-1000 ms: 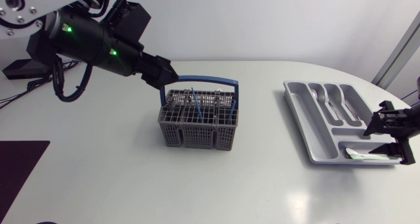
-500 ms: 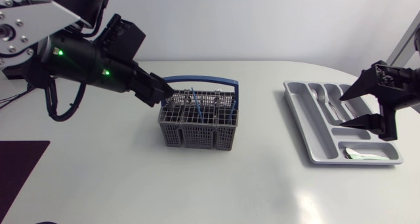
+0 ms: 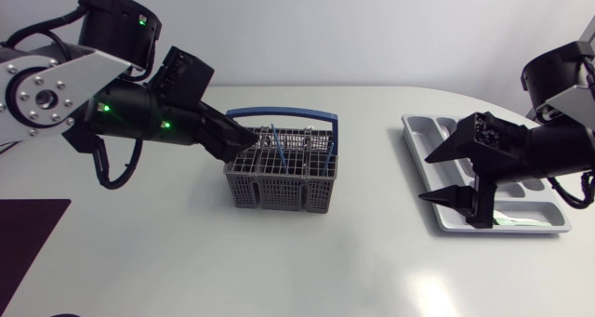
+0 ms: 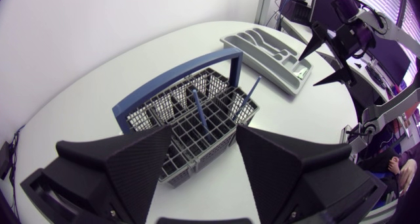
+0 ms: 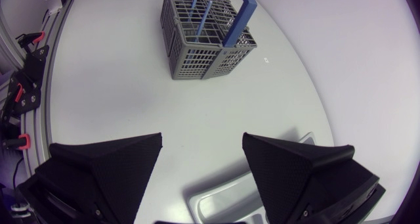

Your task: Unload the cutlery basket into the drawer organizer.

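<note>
Cutlery basket (image 3: 281,173) stands upright mid-surface. At least 2 thin blue-handled utensils (image 3: 278,142) lean in its cells under the blue carry handle (image 3: 284,113). Drawer organizer (image 3: 418,136) lies well apart from the basket, on the side away from my left arm.

Left pincer (image 3: 244,140): released, nothing between the fingers, tips well above the basket's rim corner farthest from the organizer.
Right pincer (image 3: 446,176): released too and empty, over the organizer's edge nearest the basket.

Risks, as I judge them:
- Broad wedge fingers against narrow cells: a tip may catch rim or mesh and shove or tip the light basket.
- Slim, slanted utensil handles could slip from a loose pinch, or drag on the mesh and lift the basket with them.
- The carry handle arches over the basket, so a steep descent may strike it.
- Both arms converging on the basket could clash.

Writing: none readable on basket, organizer or arms. Only green lights (image 3: 105,110) show on the left arm.
</note>
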Controlling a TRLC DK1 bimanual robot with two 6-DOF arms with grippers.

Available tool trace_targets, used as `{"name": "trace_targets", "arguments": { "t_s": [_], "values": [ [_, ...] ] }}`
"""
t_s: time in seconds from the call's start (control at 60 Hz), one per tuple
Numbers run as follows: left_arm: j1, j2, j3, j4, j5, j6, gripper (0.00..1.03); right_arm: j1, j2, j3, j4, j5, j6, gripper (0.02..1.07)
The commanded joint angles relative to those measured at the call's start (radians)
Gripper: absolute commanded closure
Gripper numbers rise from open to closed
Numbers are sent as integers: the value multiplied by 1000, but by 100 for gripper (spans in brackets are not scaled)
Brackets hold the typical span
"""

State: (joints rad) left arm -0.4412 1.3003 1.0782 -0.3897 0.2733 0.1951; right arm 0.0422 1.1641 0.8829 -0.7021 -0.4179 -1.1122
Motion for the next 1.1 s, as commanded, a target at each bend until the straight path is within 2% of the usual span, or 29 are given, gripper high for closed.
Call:
{"name": "trace_targets", "arguments": {
  "t_s": [0.0,0.233,0.517,0.8,0.85,1.017,1.083],
  "values": [
    [-28,-7,-38,41,10,-2,35,41,-11,-50,32,8,91,18],
    [-53,-19,-135,212,-14,-40,39,163,-30,-96,115,57,215,18],
    [-50,57,-170,353,-19,-95,39,232,-11,-105,168,82,278,18],
    [-50,172,-121,410,-19,-141,39,235,5,-119,196,82,279,18],
    [-48,178,-120,433,-19,-155,43,235,9,-122,194,82,278,18],
    [-51,232,-93,460,-19,-175,44,235,12,-134,210,80,275,18],
    [-54,249,-81,463,-26,-180,48,234,12,-137,210,80,272,18]
  ]
}}
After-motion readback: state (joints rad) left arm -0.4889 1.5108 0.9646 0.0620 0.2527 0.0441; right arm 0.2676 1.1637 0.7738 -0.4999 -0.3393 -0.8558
